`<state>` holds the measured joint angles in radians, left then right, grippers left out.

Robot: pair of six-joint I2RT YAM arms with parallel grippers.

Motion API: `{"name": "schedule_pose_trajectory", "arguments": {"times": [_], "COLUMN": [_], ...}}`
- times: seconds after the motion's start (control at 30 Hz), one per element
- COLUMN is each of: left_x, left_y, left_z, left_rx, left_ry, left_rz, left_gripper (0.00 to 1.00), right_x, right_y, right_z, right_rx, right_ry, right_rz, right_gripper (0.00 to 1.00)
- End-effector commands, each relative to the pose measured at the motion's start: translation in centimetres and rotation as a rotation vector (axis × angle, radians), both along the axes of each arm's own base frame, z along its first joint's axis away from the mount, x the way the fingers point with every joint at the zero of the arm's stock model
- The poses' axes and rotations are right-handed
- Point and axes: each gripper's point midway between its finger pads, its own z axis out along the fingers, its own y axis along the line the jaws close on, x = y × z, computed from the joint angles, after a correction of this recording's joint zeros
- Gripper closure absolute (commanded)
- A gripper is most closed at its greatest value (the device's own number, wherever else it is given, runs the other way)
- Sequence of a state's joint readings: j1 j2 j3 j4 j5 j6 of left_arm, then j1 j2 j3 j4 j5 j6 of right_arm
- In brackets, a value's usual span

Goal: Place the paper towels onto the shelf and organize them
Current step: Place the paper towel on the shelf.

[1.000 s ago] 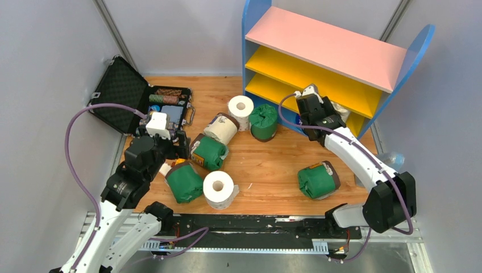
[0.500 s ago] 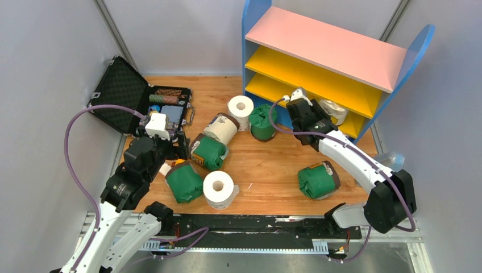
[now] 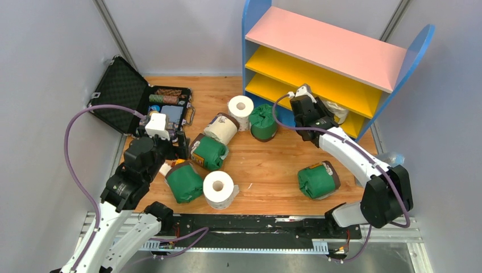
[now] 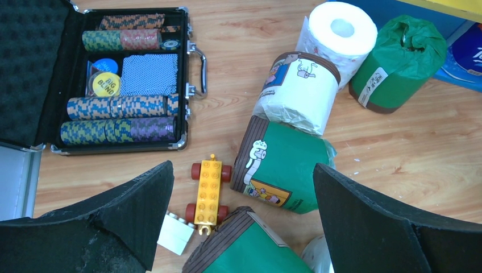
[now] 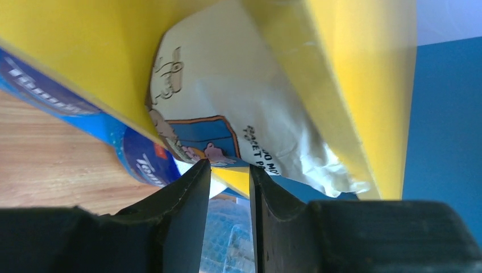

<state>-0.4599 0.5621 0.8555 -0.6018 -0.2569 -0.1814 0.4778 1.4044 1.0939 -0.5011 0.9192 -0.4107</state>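
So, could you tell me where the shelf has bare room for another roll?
The pink top board and upper yellow board look bare. The lower yellow board is free at its left; a cream-wrapped roll crowds its right end.

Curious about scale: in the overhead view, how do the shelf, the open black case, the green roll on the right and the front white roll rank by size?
1. shelf
2. black case
3. green roll
4. white roll, which looks only slightly smaller, so the last two are close.
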Motion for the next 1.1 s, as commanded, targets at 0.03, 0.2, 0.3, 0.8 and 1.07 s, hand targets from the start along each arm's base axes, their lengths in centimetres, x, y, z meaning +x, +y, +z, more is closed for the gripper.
{"name": "schedule_pose_trajectory", "arguments": {"times": [0.03, 0.2, 0.3, 0.8, 1.07], "left_x": [0.3, 0.3, 0.3, 0.7, 1.2], "left_y": [0.1, 0.2, 0.2, 0.2, -0.1], "left_z": [0.6, 0.6, 0.6, 0.2, -0.5], "left_rx": [-0.028, -0.027, -0.027, -0.015, -0.006], "left_ry": [-0.028, -0.028, -0.028, -0.012, 0.021], "left_rz": [0.019, 0.022, 0.024, 0.03, 0.034], "left_gripper": [0.0, 0.0, 0.0, 0.0, 0.0], "right_x": [1.6, 1.9, 1.7, -1.5, -1.9], "right_y": [-1.6, -1.9, -1.5, 10.9, 18.0], "right_z": [2.4, 2.1, 2.1, 3.4, 2.9], "right_rx": [0.002, -0.011, -0.014, 0.36, 0.725], "right_ry": [-0.117, -0.114, -0.111, -0.109, -0.059], "right_rz": [-0.06, -0.07, -0.054, 0.28, 0.435], "right_gripper": [0.68, 0.67, 0.67, 0.46, 0.36]}}
